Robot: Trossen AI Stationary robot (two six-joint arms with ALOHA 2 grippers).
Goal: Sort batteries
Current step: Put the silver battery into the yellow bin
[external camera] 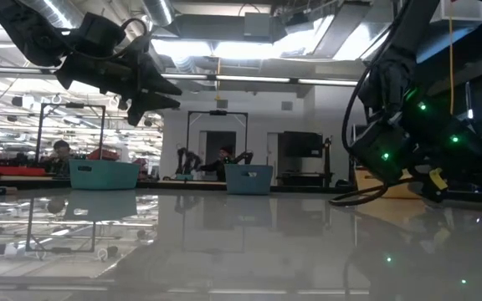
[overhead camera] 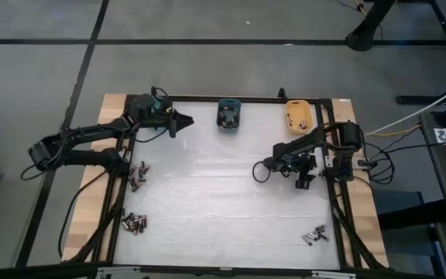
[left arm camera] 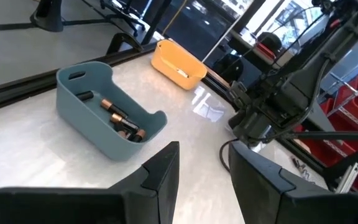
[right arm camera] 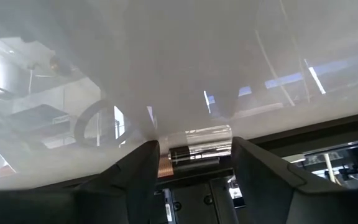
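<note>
High view: left gripper is hanging over the far-left part of the table, nose aimed at the teal bin. Right gripper is sitting low over the right-centre, well short of the orange bin. Loose batteries are lying in three bunches: left edge, near-left, near-right corner. Risk: the piles are tight, so a pick there could be dragging neighbours along or knocking them off the edge.

Low view: left gripper is hovering high above the surface; whether it is carrying anything cannot be told here. Right arm's green-lit body is crowding the right side, its fingertips not clearly showing.

Left wrist view: left fingers are standing partly apart with nothing visible between them. Teal bin ahead is already holding several coppery cells. The other arm is looming close beyond, so a collision looks possible if both are reaching centre.

Right wrist view: right fingers are standing partly open around a battery, copper band and silver end, crosswise, just above the glossy table. Risk: the round cell could be rolling or slipping away before it is gripped.
</note>
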